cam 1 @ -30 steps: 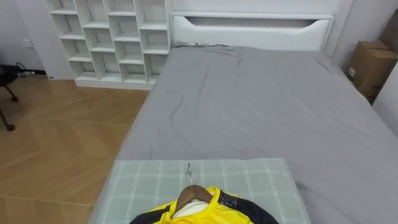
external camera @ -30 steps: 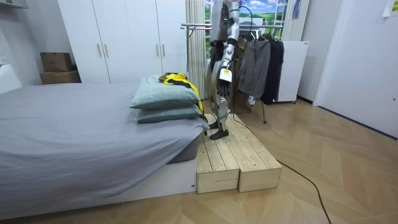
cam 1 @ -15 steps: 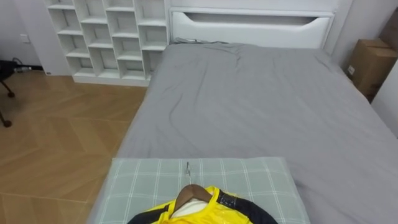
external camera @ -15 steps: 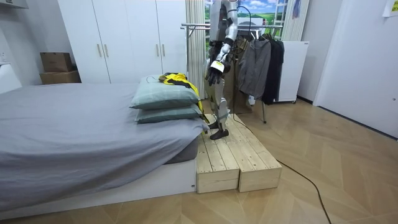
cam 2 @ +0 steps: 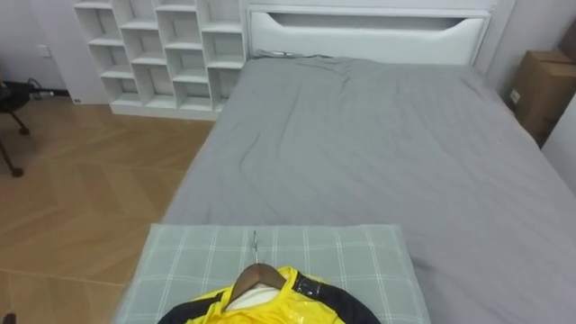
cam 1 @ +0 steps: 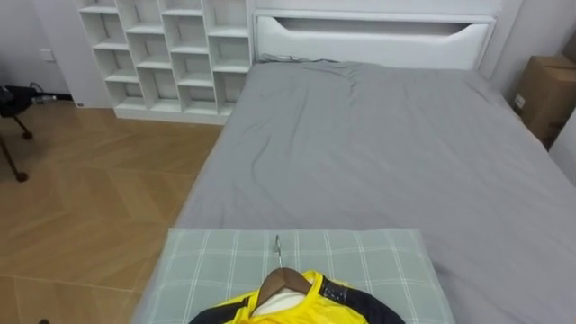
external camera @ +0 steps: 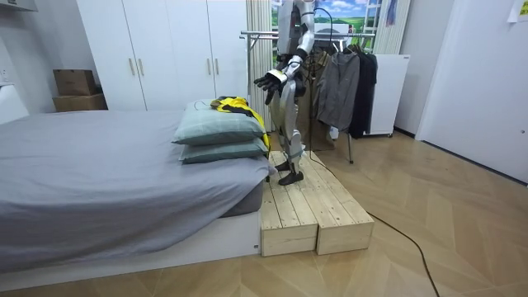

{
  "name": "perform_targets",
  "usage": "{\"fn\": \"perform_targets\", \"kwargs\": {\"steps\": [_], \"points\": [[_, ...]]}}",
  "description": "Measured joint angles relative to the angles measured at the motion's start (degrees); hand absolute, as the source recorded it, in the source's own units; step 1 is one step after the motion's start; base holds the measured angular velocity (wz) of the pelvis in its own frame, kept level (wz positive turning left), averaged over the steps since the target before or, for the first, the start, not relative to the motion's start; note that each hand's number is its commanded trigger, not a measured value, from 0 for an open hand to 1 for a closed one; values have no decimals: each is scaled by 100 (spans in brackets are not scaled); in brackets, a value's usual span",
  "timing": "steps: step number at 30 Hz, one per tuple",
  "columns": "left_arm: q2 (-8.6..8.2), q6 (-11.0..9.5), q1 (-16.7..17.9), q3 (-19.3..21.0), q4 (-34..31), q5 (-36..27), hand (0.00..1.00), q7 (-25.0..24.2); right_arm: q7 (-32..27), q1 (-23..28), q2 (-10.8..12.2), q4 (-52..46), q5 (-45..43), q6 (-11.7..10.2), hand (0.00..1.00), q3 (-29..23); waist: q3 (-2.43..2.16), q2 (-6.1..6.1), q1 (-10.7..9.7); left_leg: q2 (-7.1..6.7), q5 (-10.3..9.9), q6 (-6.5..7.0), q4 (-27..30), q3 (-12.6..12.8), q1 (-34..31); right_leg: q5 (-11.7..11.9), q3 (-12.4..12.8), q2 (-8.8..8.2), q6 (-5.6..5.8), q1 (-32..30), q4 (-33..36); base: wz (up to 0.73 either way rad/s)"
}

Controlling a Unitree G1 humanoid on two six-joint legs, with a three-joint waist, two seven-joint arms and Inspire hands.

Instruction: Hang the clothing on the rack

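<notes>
No readable text, no legible labels, brands, numbers or signs anywhere

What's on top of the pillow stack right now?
A yellow and black jersey lies on the top checked pillow, on a wooden hanger with its hook toward the headboard. The hanger's arms are hidden inside the jersey.

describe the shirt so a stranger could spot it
Find the grey bed, then the green checked pillow at its foot. On that pillow lies the jersey on a wooden hanger: bright yellow with black shoulders, unlike the dark clothes on the rack.
</notes>
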Motion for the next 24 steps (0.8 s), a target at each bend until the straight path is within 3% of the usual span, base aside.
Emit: {"fn": "perform_targets", "kwargs": {"steps": [12, 19, 24], "points": [[4, 11, -201, -285, -439, 1353, 0, -13, 22, 22, -8, -16, -113, -1, 0, 12, -18, 46, -145, 5, 0, -1, -13, 39, 20, 0, -1, 2, 0, -1, -2, -1], [0, 28, -229, -522, -748, 1519, 0, -98, 143, 34, -10, -22, -80, 3, 0, 15, -14, 30, -188, 6, 0, -1, -27, 50, 13, 0, -1, 1, 0, -16, -3, -1], [7, 127, -446, -672, -749, 1635, 0, -249, 201, 15, -39, -18, -76, -1, 0, 63, 4, 74, -194, 4, 0, -1, -18, 50, 12, 2, 8, -3, -2, -14, -1, 0]]}}
